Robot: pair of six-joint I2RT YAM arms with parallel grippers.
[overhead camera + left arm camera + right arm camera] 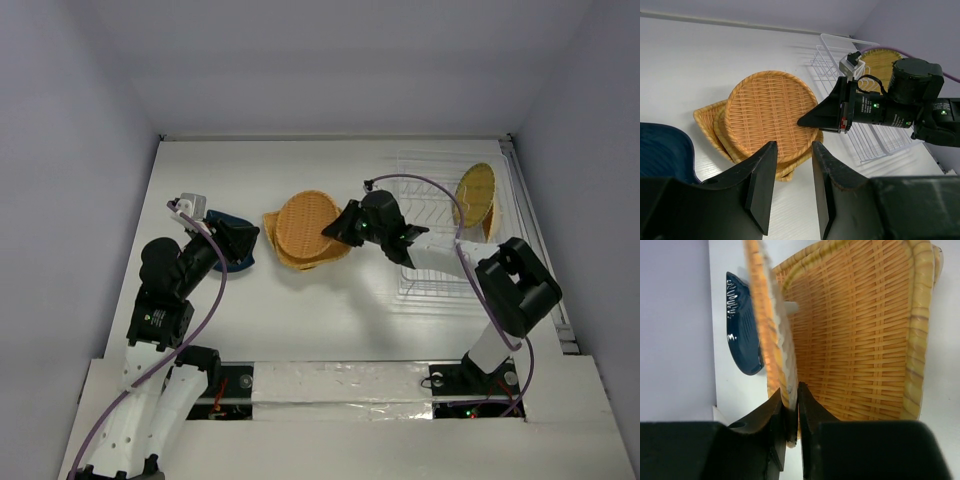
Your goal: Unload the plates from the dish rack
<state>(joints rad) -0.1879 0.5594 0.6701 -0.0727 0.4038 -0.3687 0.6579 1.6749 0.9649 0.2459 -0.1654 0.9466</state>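
A round woven plate [308, 228] lies tilted on a stack of orange-tan plates [710, 120] at the table's middle. My right gripper [790, 410] is shut on its rim [777, 340], over the squarish plate [860, 330] beneath. In the left wrist view the right gripper [805, 121] reaches the round plate [770, 112] from the right. A dark blue dish [662, 150] sits left of the stack. My left gripper [792, 185] hovers open and holds nothing, near the blue dish. The clear dish rack [450, 230] at the right holds two upright woven plates [476, 192].
White walls [80, 150] close in the table on the left, back and right. The right arm's elbow [515, 285] hangs over the rack's near end. A purple cable [440, 190] loops above the rack.
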